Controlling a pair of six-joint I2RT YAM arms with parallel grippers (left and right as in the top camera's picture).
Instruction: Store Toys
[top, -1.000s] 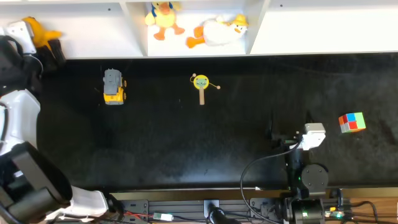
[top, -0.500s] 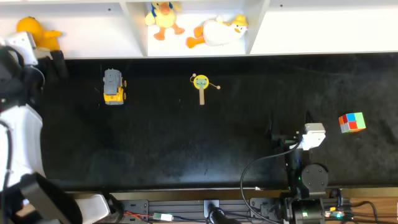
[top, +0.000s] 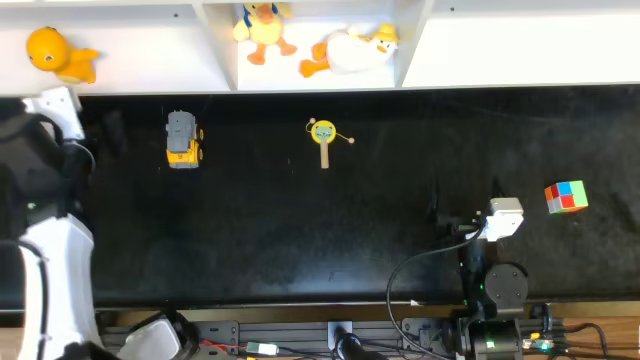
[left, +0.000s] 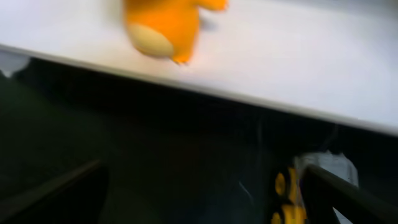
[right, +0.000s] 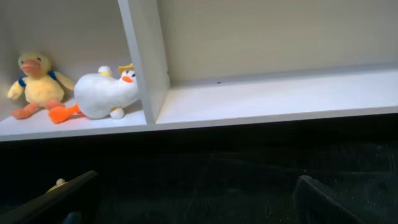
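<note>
Hovering the left gripper (left: 199, 193), fingers spread wide and empty, before the shelf's (top: 150, 60) left bay, with the orange toy (top: 55, 52) lying inside. Resting on the black mat (top: 250, 220): yellow truck (top: 183, 138), then rattle (top: 323, 140), well apart. Hanging the right gripper (right: 196, 193) released, with the colour cube (top: 565, 196) lying to its right.

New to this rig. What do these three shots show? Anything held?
Two robot arms, left and right, stand at a black table with white shelf cubbies behind it. The overhead picture looks straight down; the other two come from cameras on each arm's wrist. The left claw and right claw are both open and hold nothing. On the table: a yellow toy truck, a small rattle, a colour cube. On the shelf: an orange toy in the left cubby, a yellow duckling and white duck in the middle one.
</note>
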